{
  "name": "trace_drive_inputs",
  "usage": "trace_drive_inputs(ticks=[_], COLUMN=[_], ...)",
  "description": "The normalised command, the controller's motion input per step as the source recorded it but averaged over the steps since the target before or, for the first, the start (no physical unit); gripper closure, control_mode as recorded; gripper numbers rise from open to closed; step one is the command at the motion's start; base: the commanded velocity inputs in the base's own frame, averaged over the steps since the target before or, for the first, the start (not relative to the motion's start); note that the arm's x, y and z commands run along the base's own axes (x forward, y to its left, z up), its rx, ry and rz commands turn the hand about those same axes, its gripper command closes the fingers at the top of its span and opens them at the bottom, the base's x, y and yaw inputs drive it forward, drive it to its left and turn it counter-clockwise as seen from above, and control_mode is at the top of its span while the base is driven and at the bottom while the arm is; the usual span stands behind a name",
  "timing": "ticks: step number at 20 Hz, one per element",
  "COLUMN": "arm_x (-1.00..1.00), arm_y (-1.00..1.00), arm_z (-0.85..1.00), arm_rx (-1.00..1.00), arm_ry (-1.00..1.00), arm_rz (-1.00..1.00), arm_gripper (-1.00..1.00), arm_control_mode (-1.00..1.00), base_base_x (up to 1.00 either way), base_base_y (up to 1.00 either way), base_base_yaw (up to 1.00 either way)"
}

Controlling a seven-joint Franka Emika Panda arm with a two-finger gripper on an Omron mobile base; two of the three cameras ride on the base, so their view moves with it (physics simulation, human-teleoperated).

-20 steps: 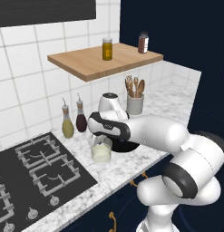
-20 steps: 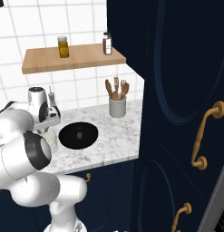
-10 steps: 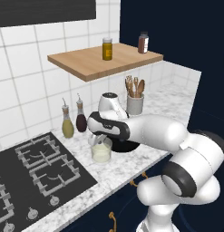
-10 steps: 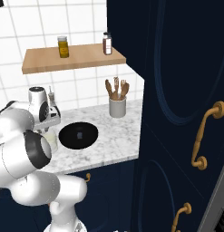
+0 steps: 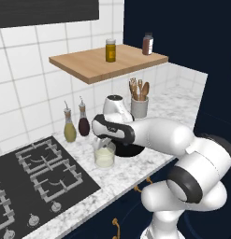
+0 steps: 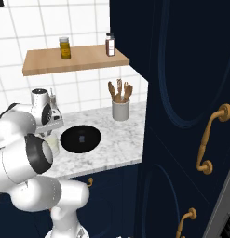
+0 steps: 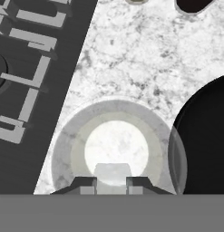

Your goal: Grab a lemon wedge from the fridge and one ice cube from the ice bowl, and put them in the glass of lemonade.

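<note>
The glass of lemonade [image 5: 104, 158] [image 6: 51, 142] stands on the marble counter between the hob and the black ice bowl [image 5: 132, 150] [image 6: 80, 138]. My gripper [image 5: 103, 142] hangs straight above the glass, pointing down. In the hand view its tips [image 7: 112, 182] are shut on a pale ice cube [image 7: 112, 173] right over the glass [image 7: 68, 149], with the ice bowl [image 7: 204, 140] beside it. One more cube [image 6: 81, 137] lies in the bowl. The lemon wedge is out of view. A grey sliver of the fridge [image 6: 226, 209] shows at the lower right.
Oil and vinegar bottles [image 5: 70, 130] stand by the tiled wall behind the glass. A black gas hob [image 5: 37, 175] lies to the left and a utensil crock [image 5: 139, 105] to the right. A wooden shelf [image 5: 107, 63] with jars hangs overhead, and tall navy cabinets [image 6: 181, 93] close the right side.
</note>
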Motion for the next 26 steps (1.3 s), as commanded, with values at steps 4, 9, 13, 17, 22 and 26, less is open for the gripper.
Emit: trace_drive_inputs(ticks=[4, 9, 13, 17, 22, 26], arm_x=[0.04, 0.19, 0.03, 0.01, -0.02, -0.05], arm_y=[-0.12, 0.01, 0.08, 0.23, 0.03, 0.0], arm_z=[0.0, 0.14, 0.03, -0.03, -0.25, -0.03], arm_rx=[0.0, 0.0, 0.0, 0.0, 0.0, 0.0], arm_ry=[0.0, 0.04, 0.01, 0.02, -0.06, -0.01], arm_rz=[0.0, 0.0, 0.0, 0.0, -0.04, -0.02], arm_gripper=[1.0, 1.0, 1.0, 1.0, 1.0, 1.0], arm_control_mode=[-1.0, -1.0, -1.0, -1.0, -1.0, -1.0], base_base_x=[0.0, 0.0, 0.0, 0.0, 0.0, 0.0], base_base_y=[0.0, 0.0, 0.0, 0.0, 0.0, 0.0], base_base_yaw=[0.0, 0.0, 0.0, 0.0, 0.0, 0.0])
